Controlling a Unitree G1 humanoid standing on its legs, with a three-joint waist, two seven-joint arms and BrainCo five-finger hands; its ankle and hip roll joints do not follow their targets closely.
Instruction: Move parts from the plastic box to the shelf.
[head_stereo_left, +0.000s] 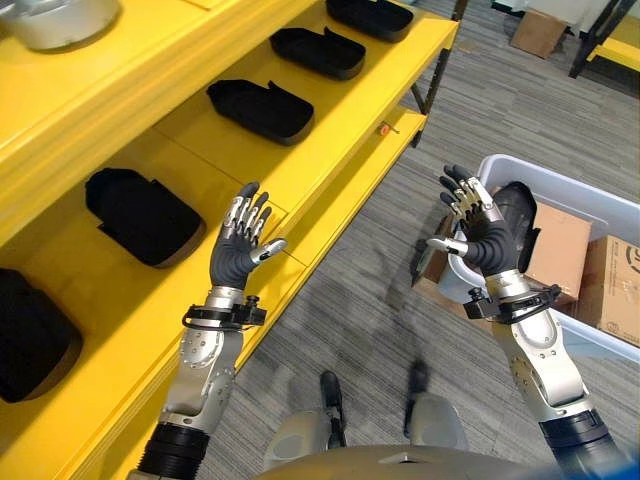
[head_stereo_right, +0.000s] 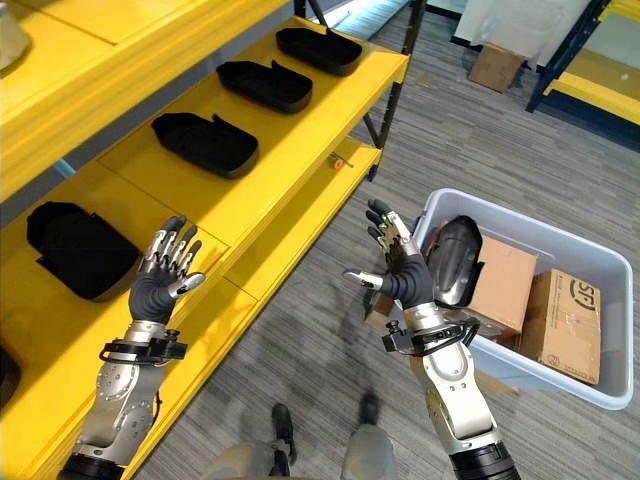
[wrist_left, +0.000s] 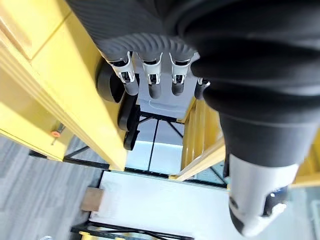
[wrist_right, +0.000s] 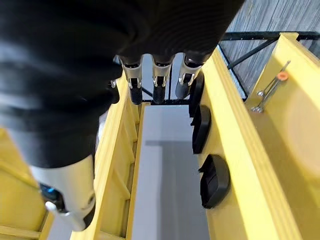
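Note:
Both hands are raised, palms inward, fingers straight and holding nothing. My left hand (head_stereo_left: 240, 245) hovers over the front edge of the yellow shelf (head_stereo_left: 330, 170). My right hand (head_stereo_left: 472, 228) is up beside the grey-white plastic box (head_stereo_right: 600, 265) on a cardboard box at the right. A black curved part (head_stereo_right: 456, 258) stands upright in the box's near-left corner, just behind my right hand. Several black parts lie in a row along the shelf, among them one at the left (head_stereo_left: 140, 215) and one further back (head_stereo_left: 262, 108).
Two cardboard boxes (head_stereo_right: 565, 320) fill the rest of the plastic box. A silver bowl-like object (head_stereo_left: 55, 20) rests on the upper shelf level. Another cardboard box (head_stereo_left: 538, 30) and a second yellow rack (head_stereo_left: 615, 45) stand far off on the grey carpet.

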